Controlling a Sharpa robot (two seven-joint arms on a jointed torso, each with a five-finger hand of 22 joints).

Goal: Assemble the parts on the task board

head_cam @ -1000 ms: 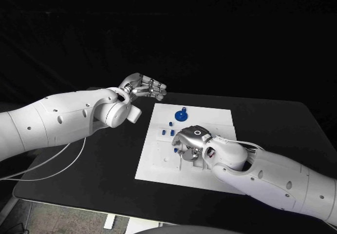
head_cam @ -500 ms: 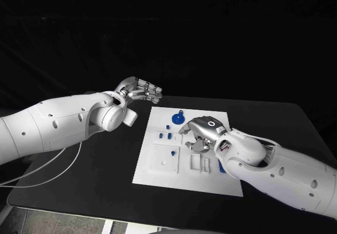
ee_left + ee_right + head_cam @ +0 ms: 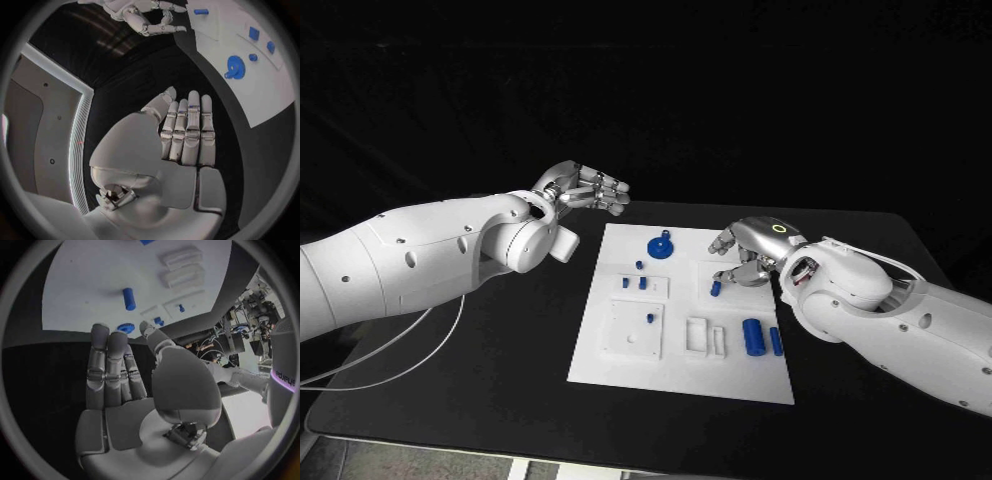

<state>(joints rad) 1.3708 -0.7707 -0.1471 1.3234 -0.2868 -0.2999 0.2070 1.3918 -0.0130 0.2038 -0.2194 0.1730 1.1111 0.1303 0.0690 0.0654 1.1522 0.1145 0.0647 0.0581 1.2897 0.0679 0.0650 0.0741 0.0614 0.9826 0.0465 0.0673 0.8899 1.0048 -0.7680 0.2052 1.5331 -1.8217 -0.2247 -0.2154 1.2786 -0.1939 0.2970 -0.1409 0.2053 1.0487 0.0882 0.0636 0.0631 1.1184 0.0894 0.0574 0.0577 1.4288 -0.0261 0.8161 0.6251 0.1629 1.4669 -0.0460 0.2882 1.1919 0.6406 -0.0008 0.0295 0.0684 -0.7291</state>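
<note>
Head view: the task board (image 3: 625,345) lies at centre frame on the black worktop (image 3: 488,350). The right hand (image 3: 750,252) hovers at the board's right edge, holding nothing, just right of a small blue peg (image 3: 715,288). Two blue cylinders (image 3: 763,337) lie lower right. To seat the peg well, I'd pinch it upright.

Left wrist view: the left hand (image 3: 187,130) is flat, empty.

Right wrist view: the right hand's fingers (image 3: 106,365) look straight, though the thumb is unclear.

A black tabletop (image 3: 516,340) stands before a dark backdrop, with pale floor (image 3: 416,455) showing past its corner at 7 o'clock.
</note>
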